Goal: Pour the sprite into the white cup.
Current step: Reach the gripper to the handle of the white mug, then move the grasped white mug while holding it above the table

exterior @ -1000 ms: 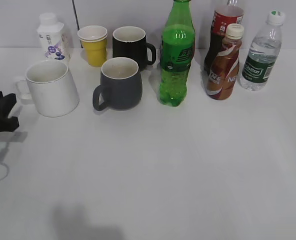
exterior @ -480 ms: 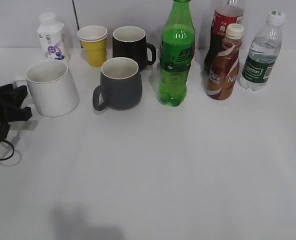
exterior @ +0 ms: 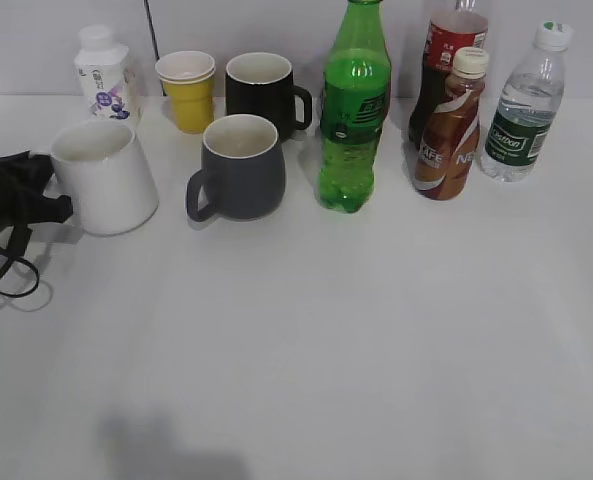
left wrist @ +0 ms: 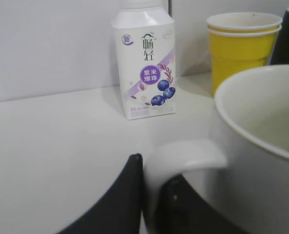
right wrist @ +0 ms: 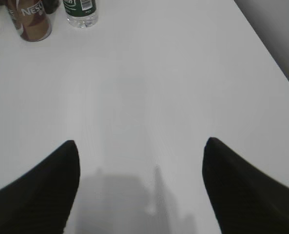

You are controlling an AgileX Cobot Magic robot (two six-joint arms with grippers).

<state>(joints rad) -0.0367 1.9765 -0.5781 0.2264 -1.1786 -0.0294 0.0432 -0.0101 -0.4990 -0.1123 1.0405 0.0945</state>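
A white table (exterior: 376, 330) held a row of drinks and mugs. The left claw (left wrist: 151, 195) sat at the white cup (exterior: 104, 175) on the table's left side, its two fingers either side of the cup's handle (left wrist: 185, 158); they gripped it. The green sprite bottle (exterior: 354, 110) stood upright mid-table, just right of a grey mug (exterior: 238, 167). The right claw (right wrist: 140, 187) hung wide open, holding nothing

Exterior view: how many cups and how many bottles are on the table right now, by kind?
Mugs: 3 (white cup, grey mug, black mug)
Yellow cups: 1
Bottles: 5 (sprite, cola, coffee, water, yogurt drink)
Total: 9
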